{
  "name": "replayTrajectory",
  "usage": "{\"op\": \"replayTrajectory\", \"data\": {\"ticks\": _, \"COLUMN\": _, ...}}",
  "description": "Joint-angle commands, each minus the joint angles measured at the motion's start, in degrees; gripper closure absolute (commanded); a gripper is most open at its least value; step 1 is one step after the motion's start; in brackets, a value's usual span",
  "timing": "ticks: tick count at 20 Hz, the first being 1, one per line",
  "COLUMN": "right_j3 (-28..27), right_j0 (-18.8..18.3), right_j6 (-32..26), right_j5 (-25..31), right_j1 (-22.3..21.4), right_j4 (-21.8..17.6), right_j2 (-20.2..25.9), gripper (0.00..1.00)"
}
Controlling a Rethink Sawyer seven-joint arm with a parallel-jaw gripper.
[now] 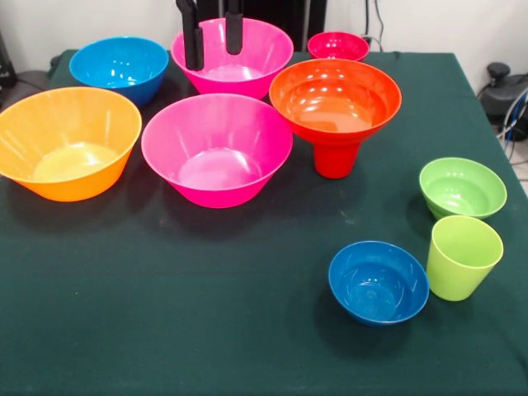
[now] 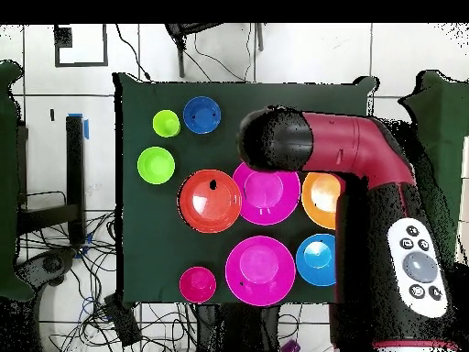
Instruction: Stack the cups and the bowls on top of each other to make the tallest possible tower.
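Tower so far: wide red-orange bowl [image 1: 335, 101] sits rim-up on an upright red cup [image 1: 336, 157], mid-table, just beside the near pink bowl [image 1: 216, 148]. Nothing on top of it yet. Gripper [image 1: 213, 43] hangs at the top of the front view high by the near edge of the near pink bowl, two dark fingers [image 1: 193, 37] apart w/ a clear gap, holding nothing. Overhead, the arm [image 2: 316, 145] covers that area, so the gripper itself can't be made out there. Loose pieces: lime cup [image 1: 463, 256] and small green bowl [image 1: 462, 186] touching or nearly so, small blue bowl [image 1: 378, 281] just beside the cup, all toward the near corner, well apart from the tower. Orange bowl [image 1: 68, 142], mid blue bowl [image 1: 119, 68] and small red bowl [image 1: 337, 45] also unstacked. Risks, as I judge them: the base is narrow and the bowl on it wide, so any off-centre drop or sideways nudge could tip the lot. The pink bowl so close to the stack means a bump when lifting it could knock the cup. Smooth glossy plastic and thin rims = easy slip from a two-finger pinch. Green cup and green bowl crowd each other, so a grab at one may shove the other.
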Motion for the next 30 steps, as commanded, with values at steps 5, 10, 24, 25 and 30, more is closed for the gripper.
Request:
{"op": "replayTrajectory", "data": {"ticks": 5, "right_j3": -7.62, "right_j0": 2.99, "right_j6": 8.93, "right_j5": 10.13, "right_j1": 6.55, "right_j4": 2.99, "right_j2": 0.84, "gripper": 0.00}}
{"op": "replayTrajectory", "data": {"ticks": 10, "right_j3": -11.53, "right_j0": 2.11, "right_j6": -5.38, "right_j5": 12.31, "right_j1": 10.81, "right_j4": 0.55, "right_j2": 5.97, "gripper": 0.00}}
{"op": "replayTrajectory", "data": {"ticks": 24, "right_j3": -21.01, "right_j0": 6.85, "right_j6": 13.38, "right_j5": 13.10, "right_j1": 13.96, "right_j4": 3.50, "right_j2": 0.07, "gripper": 0.00}}
{"op": "replayTrajectory", "data": {"ticks": 25, "right_j3": -20.58, "right_j0": 7.24, "right_j6": 14.25, "right_j5": 12.38, "right_j1": 13.89, "right_j4": 3.76, "right_j2": -0.18, "gripper": 0.00}}
{"op": "replayTrajectory", "data": {"ticks": 30, "right_j3": -18.16, "right_j0": 8.56, "right_j6": 16.51, "right_j5": 9.58, "right_j1": 12.99, "right_j4": 6.44, "right_j2": -0.10, "gripper": 0.00}}
